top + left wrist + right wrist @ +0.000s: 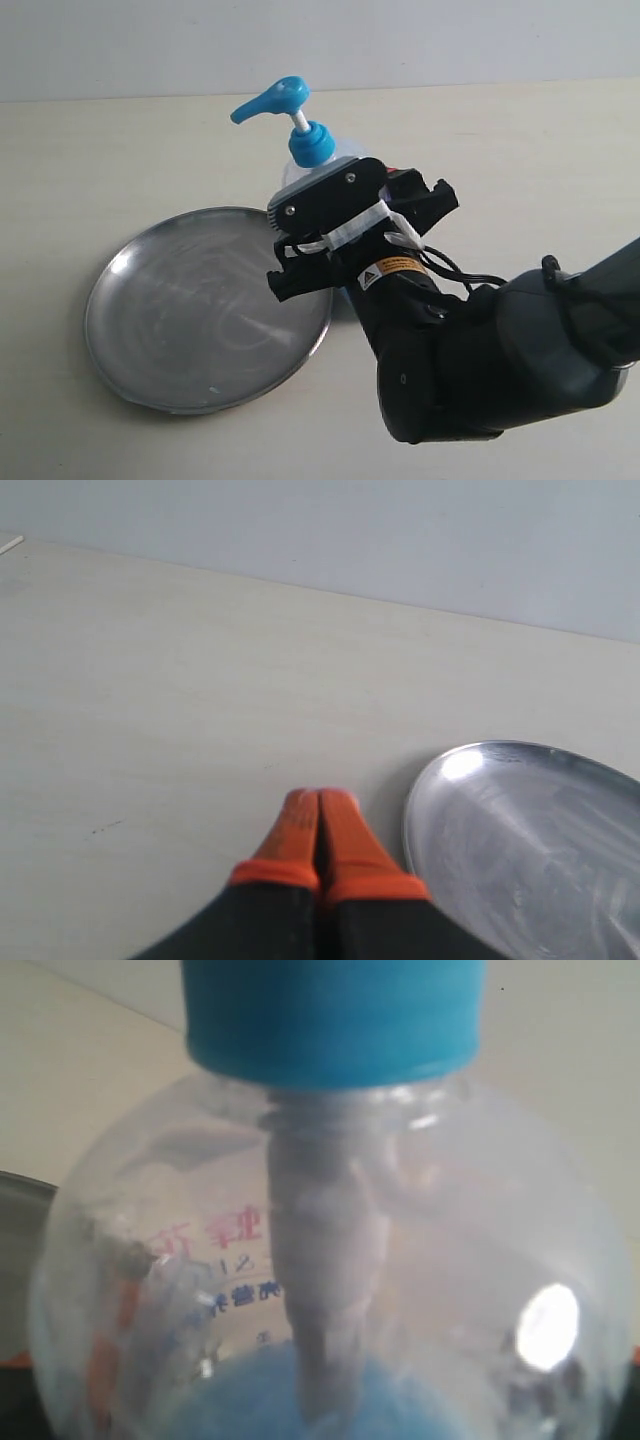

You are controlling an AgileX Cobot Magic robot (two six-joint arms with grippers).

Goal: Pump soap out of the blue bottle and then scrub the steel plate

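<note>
blue bottle (312, 145) tilted, upper centre, beside steel plate (180, 310) right rim | right fingers (298, 280) wide astride its body; grip we cannot tell | left fingers (295, 830) pressed together near plate; pump head (270, 102) above right fingers

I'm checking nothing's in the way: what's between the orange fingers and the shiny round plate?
Nothing. In the left wrist view, only bare cream tabletop lies between the closed orange fingers and the round grey steel plate.

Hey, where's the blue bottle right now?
The blue bottle is tilted near the middle of the exterior view, just beside the steel plate's right edge, its lower body hidden behind the right arm.
</note>
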